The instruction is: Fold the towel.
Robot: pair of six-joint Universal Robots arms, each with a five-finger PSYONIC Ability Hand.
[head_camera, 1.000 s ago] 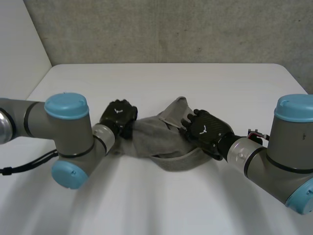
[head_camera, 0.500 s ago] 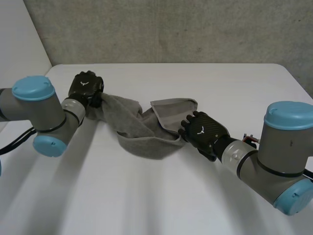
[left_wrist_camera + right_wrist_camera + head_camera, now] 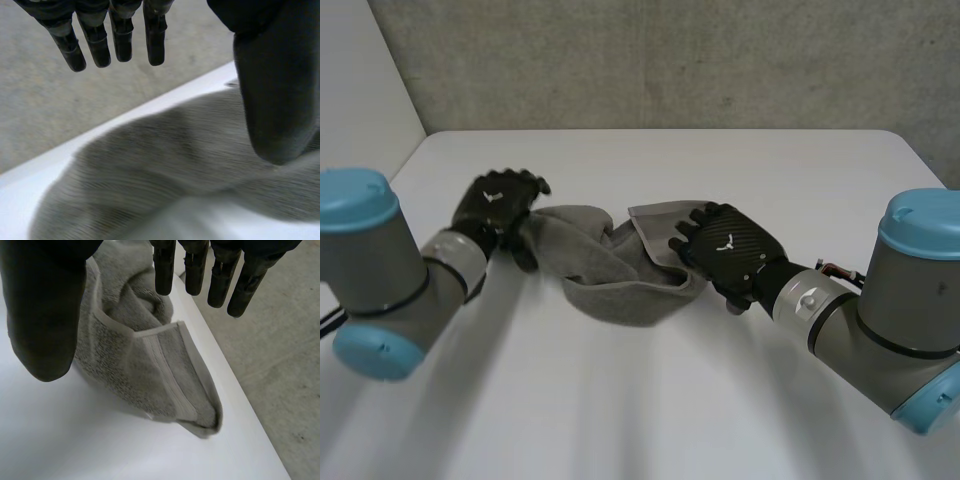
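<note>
R arm (image 3: 880, 305): nearest the camera; angles in from the R side so its hand sits over the towel's R end.
L arm (image 3: 380, 275): mirrors it from the L side, elbow low and wrist pointing inward at the towel's L end.
Table (image 3: 650, 410): white; bare strip betw. the arms and the cloth.
R hand (image 3: 728, 250): palm down over the towel's R end. Fingers straight, thumb well apart, wide and holding nothing. Wrist view: hemmed corner (image 3: 172, 372) lies under the palm, betw. thumb and fingers, not pinched.
L hand (image 3: 498, 205): at the towel's L end, fingers straight and spread from the thumb, also wide, nothing held. Wrist view: cloth lies below the palm, thumb tip v. close to it; can't tell if touching.
Towel (image 3: 610, 275): grey, mid-table betw. the 2 hands. Bunched into a thick twisted band that sags toward the camera. Not flat, no fold made. R end turned over, hem showing.
Why so (judgement): one hand per end looks like a setup to take both ends and pull the band out flat, since a bunched towel won't fold clean.
Progress (judgement): early; needs spreading first, then the fold.
Risk (judgement): grabbing a bunch instead of a true corner would keep the twist in.
Wall (image 3: 670, 60): grey concrete, beyond the table's far edge.
</note>
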